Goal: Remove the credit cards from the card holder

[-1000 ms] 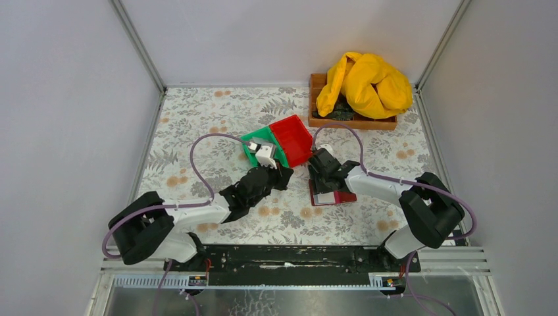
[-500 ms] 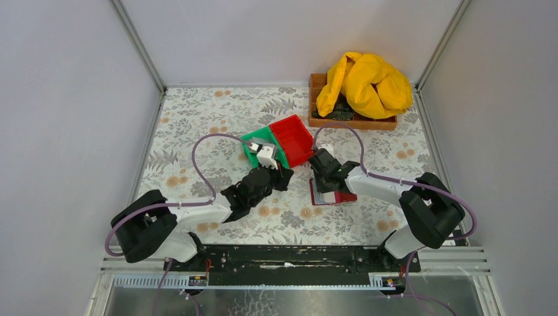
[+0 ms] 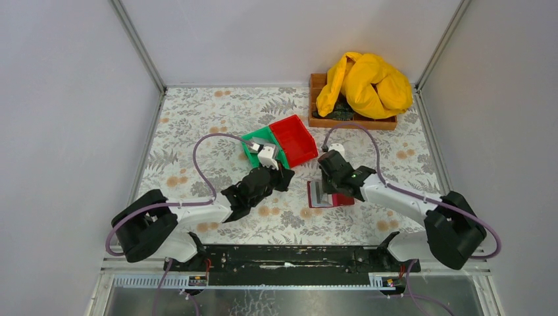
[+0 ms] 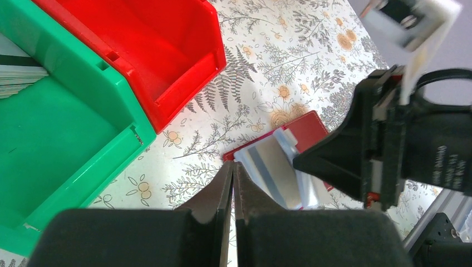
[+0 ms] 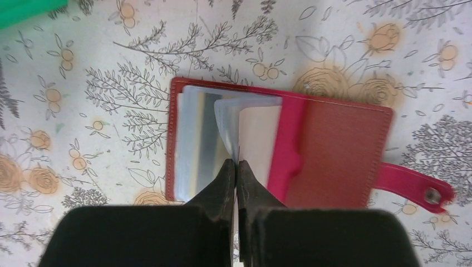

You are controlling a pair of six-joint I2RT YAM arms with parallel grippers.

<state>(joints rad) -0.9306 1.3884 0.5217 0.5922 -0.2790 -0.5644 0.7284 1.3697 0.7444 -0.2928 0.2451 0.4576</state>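
card holder (image 5: 334, 150) lies open and flat on the flowered table (image 5: 83, 55), directly under the right pincer (image 5: 236, 167), its snap tab sticking out to the pincer's right; a second ago this pincer stood wide apart over the holder, and now its fingers are pressed together, tips meeting at the lower edge of a clear sleeve (image 5: 228, 125) that curls up off the page; whether they have caught the sleeve, a card edge or nothing cannot be told; credit cards (image 5: 201, 144) still sit in their sleeves, a silvery one left of the tips, a tan one right; so a grab has likely just been made, but no card is out yet; left pincer (image 4: 234, 172) is closed on nothing, unchanged, hanging to the left of the right one; beyond it a green bin (image 4: 67, 139) with what look like striped cards (image 4: 14, 72) at its edge, a red bin (image 4: 139, 44) beside; farthest, a yellow cloth (image 3: 365, 82) on a wooden tray (image 3: 317, 99).
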